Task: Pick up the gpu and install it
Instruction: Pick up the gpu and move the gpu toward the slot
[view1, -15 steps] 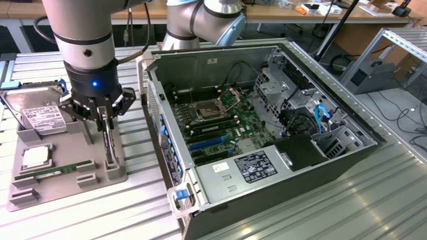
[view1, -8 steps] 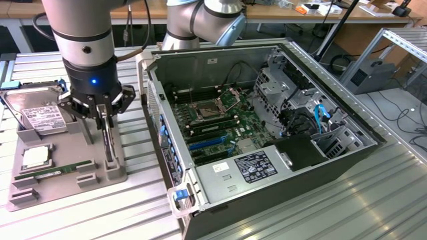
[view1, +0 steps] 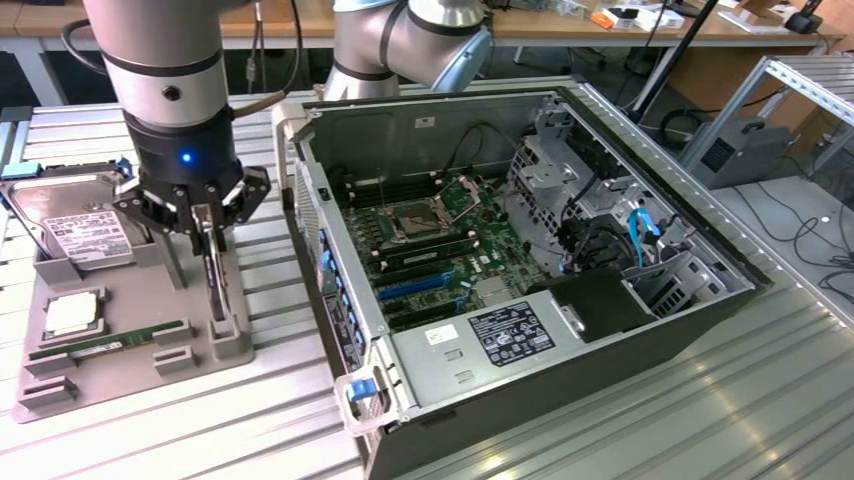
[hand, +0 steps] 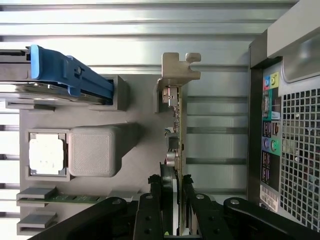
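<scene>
Table: ribbed metal surface under everything; cut off at the frame edges.
Computer case: lying on its side with the side panel off, at the exterior view's right of the tray; holds a motherboard with an open processor socket, blue slots, drive cages and loose cables; the near corner is cut off; the wrist view shows its rear port panel and vent grille.
Robot arm: reaches down over the tray; its upper part runs out of the frame.
Tray: grey moulded holder with separate pockets for each part; its far edge is hidden behind the hard drive.
Hard drive: silver box with a white label, leaning in the rear pocket; the wrist view shows it edge-on with a blue carrier.
gpu: stands upright on its long edge in the tray slot nearest the case; the wrist view shows it edge-on, silver bracket at the far end; its near end is hidden between the fingers.
Gripper: lowered onto the card's top edge; fingers closed against both faces of the gpu; the contact itself is partly in shadow.
Processor: flat in a square pocket; glare washes out its top.
RAM stick: slim and green, on edge in the front slot; partly masked by the gripper body in the wrist view.
</scene>
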